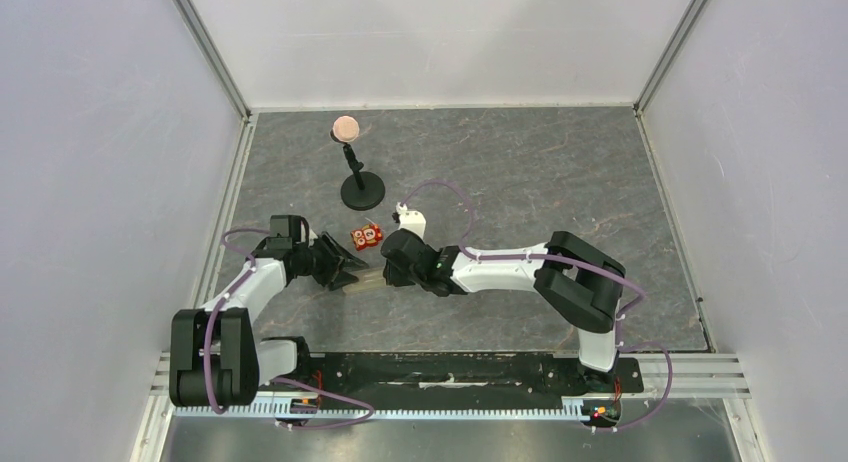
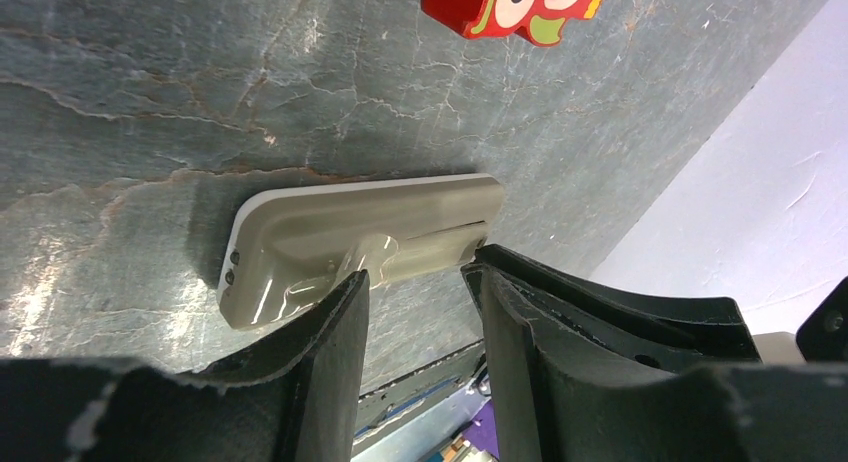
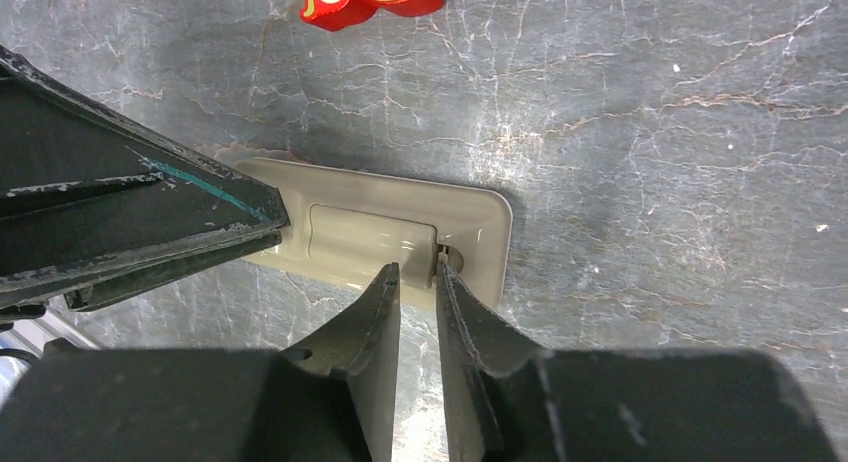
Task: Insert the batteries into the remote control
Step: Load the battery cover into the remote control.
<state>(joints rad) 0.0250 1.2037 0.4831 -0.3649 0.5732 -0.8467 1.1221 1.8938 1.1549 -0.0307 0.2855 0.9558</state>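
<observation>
Where the two arms meet on the counter, the left hand has its fingers spread apart, gripping nothing, tips set against the near long edge of the remote control, which lies flat, tan back up, near a red gadget. The right hand is almost closed, a slim gap between its tips at the end of the cover panel; whether it pinches anything cannot be told.
</observation>
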